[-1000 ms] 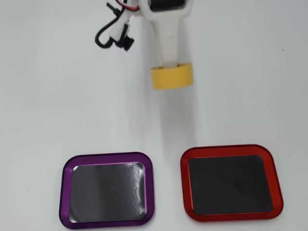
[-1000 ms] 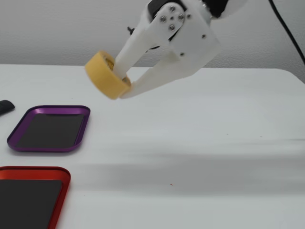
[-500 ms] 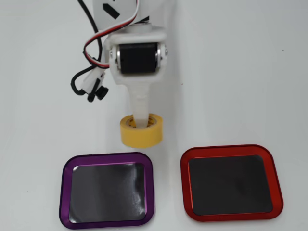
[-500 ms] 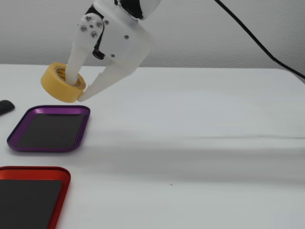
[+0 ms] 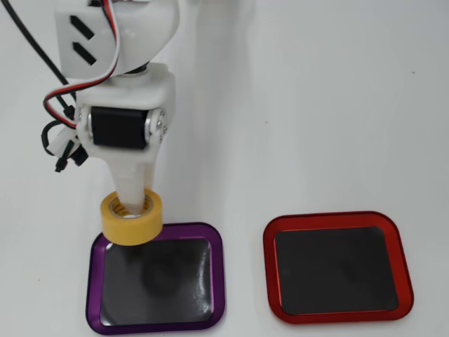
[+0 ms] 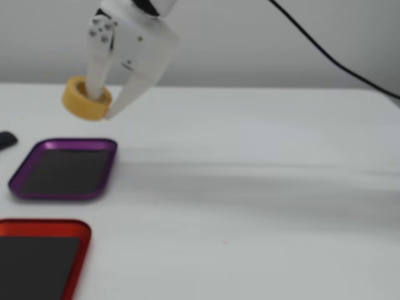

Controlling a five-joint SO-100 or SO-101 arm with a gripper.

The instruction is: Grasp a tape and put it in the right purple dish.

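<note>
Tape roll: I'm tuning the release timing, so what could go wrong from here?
In the overhead view the tape overlaps only the purple dish's upper-left rim; released now, it might clip it and land outside. The fixed view shows the gripper holding it well above the dish, so it could bounce or roll.

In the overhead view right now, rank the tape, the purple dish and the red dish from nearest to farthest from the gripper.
1. The tape: held by the gripper, one finger through its hole.
2. The purple dish: just beneath, lower left of the picture.
3. The red dish: farthest, off to the lower right.
</note>
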